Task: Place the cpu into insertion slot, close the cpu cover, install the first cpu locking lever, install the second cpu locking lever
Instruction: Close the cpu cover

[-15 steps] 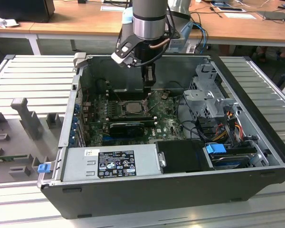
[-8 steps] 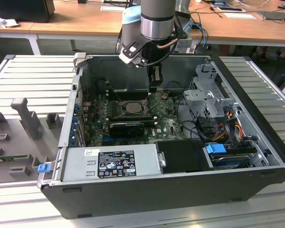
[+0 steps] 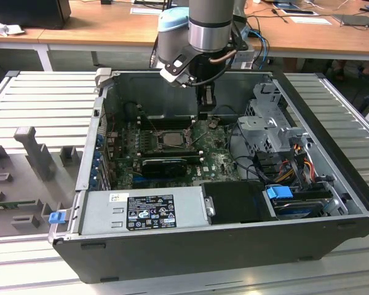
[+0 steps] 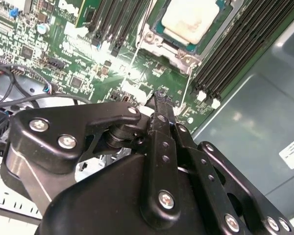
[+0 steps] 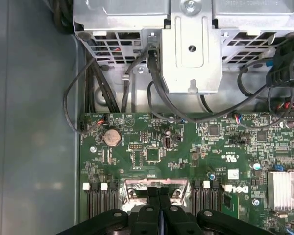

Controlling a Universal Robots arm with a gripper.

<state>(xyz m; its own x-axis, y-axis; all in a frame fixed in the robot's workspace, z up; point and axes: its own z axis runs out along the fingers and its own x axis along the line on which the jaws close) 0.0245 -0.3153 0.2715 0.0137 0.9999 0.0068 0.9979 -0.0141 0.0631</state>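
Inside the computer case (image 3: 234, 246), the gripper (image 4: 161, 95) hovers near the cpu (image 4: 188, 19), its fingers pressed together on nothing. The cpu cover (image 4: 166, 49) lies flat around the cpu.

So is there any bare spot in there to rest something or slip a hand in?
Free: the ribbed table outside the case. Crowded: cables by the drive cage, and the motherboard around the gripper.
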